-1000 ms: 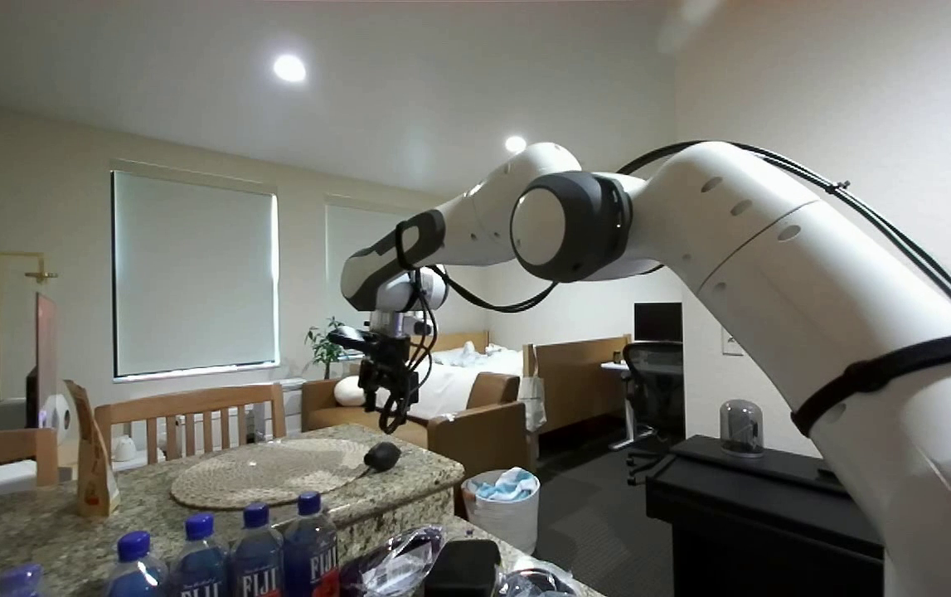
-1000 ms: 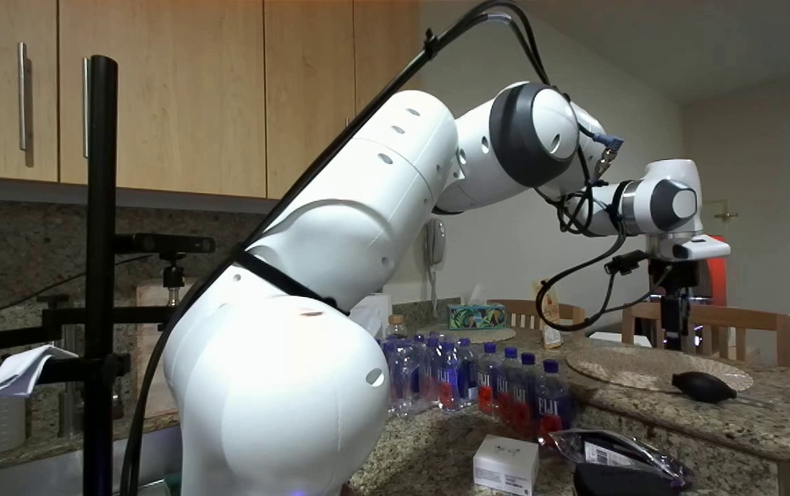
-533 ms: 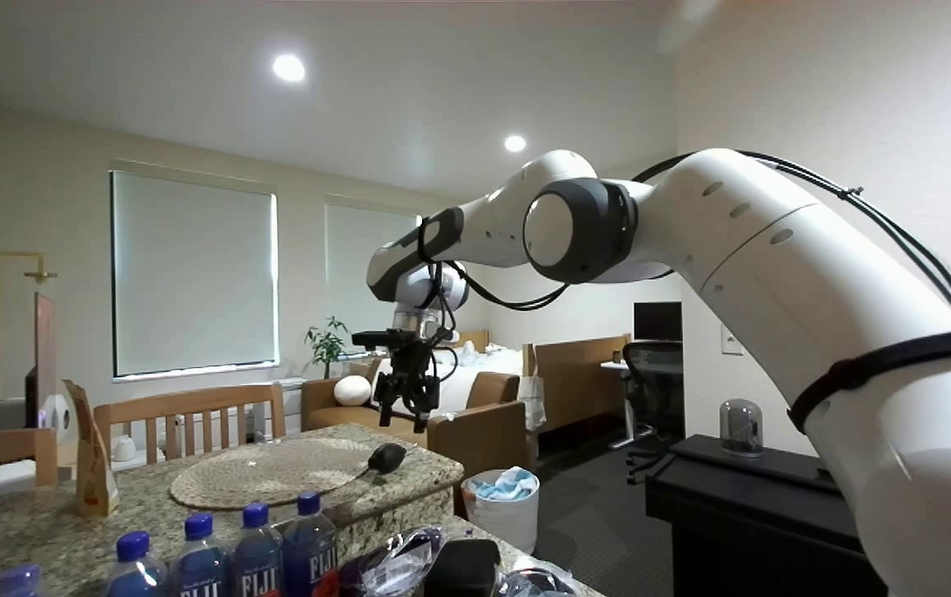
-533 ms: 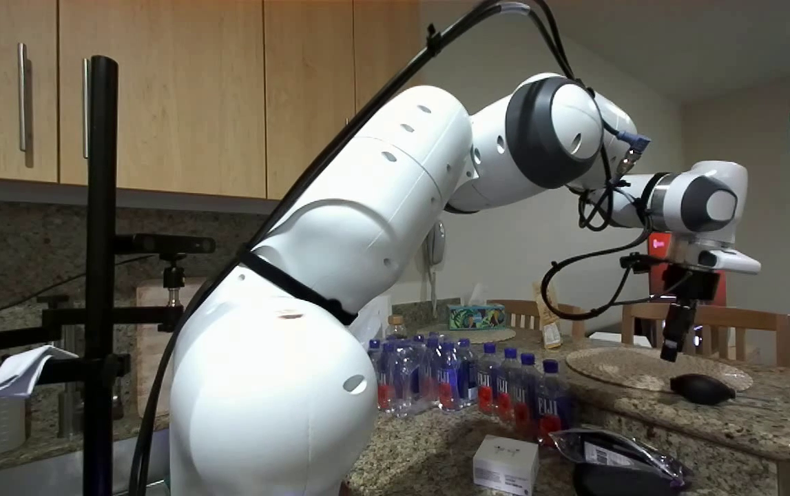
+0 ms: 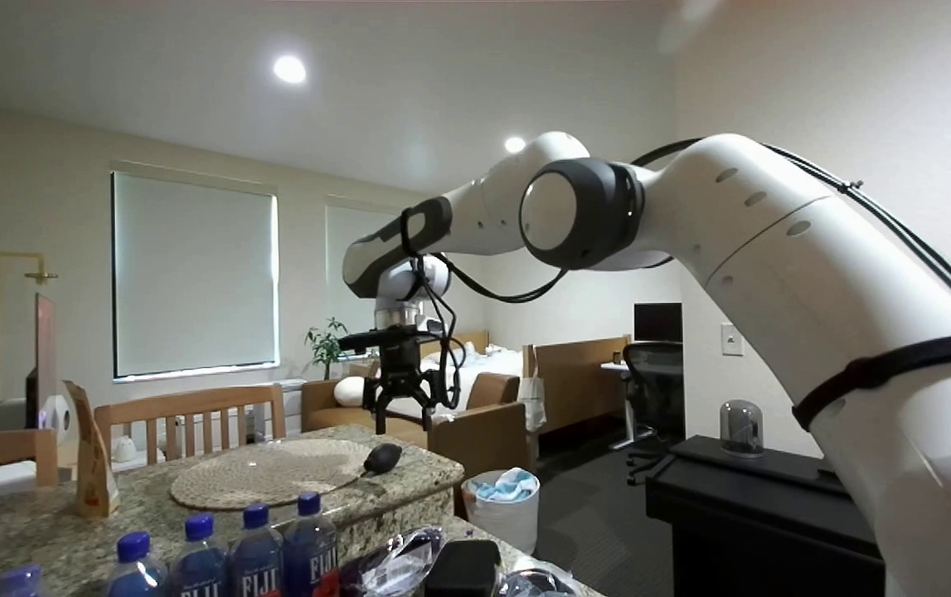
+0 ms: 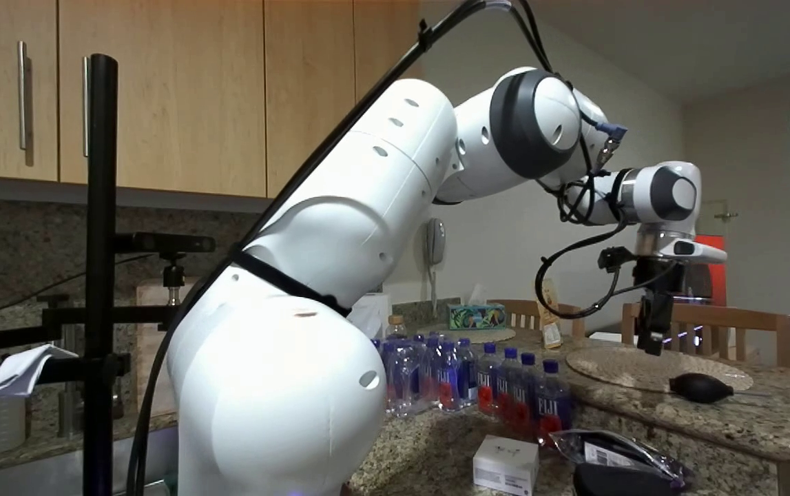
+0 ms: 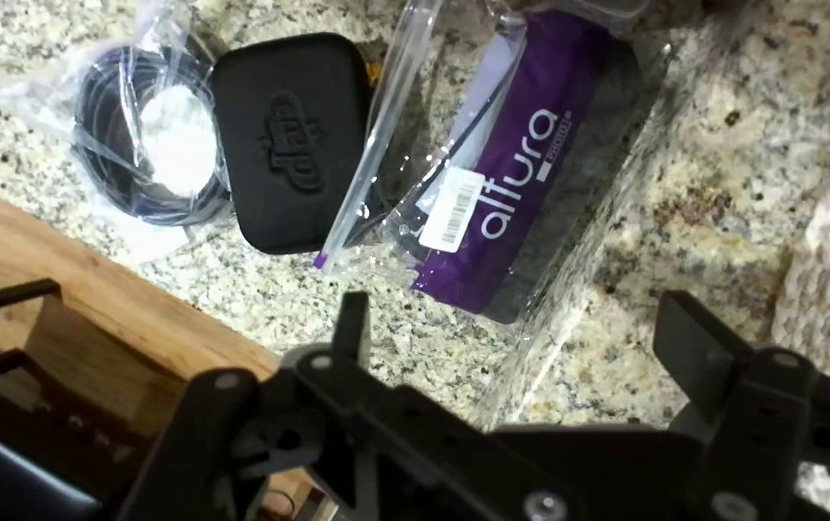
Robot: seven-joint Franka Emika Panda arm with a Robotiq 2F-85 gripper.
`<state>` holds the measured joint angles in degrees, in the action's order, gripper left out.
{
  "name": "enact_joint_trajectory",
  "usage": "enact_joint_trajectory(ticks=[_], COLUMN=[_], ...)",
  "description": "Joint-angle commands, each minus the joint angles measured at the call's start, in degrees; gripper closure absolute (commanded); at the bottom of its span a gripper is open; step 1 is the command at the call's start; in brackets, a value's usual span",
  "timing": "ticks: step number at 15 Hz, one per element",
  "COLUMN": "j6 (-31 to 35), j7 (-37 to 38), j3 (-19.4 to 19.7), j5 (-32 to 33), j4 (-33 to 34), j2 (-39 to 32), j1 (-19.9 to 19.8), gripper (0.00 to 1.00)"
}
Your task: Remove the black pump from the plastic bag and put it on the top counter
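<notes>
The black pump (image 5: pixel 382 458) lies on its side on the granite upper counter (image 5: pixel 429 477), beside a woven mat; it also shows in an exterior view (image 6: pixel 701 388). The clear plastic bag with a purple panel (image 7: pixel 530 166) lies on the lower counter against the step, and shows in both exterior views (image 5: pixel 409 560) (image 6: pixel 618 451). My gripper (image 5: pixel 404 414) hangs above and apart from the pump. In the wrist view the gripper (image 7: pixel 516 322) is open, with nothing between its fingers. The pump is out of the wrist view.
A black case (image 7: pixel 291 141) and a bagged cable coil (image 7: pixel 147 137) lie beside the plastic bag. Several water bottles (image 6: pixel 518 389) and a white box (image 6: pixel 506 465) stand on the lower counter. The woven mat (image 5: pixel 272 473) and a paper bag (image 5: pixel 94 464) are on the upper counter.
In both exterior views, my gripper has moved right and then back left. It has turned, so its spread fingers now show. The pump has stayed in place on the upper counter.
</notes>
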<state>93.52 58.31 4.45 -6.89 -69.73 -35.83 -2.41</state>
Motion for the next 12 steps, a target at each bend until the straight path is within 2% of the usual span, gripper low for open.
enact_joint_trajectory(ticks=[1, 6, 12], j6=[7.18, 18.51, 29.51], j7=[-4.02, -8.42, -21.64], j3=[0.49, -0.41, -1.24], j5=[6.56, 14.77, 19.17], j4=[-12.08, -25.35, -41.82], j2=[7.76, 15.82, 27.61], j1=[4.97, 8.93, 7.93], gripper=[0.0, 0.0, 0.0])
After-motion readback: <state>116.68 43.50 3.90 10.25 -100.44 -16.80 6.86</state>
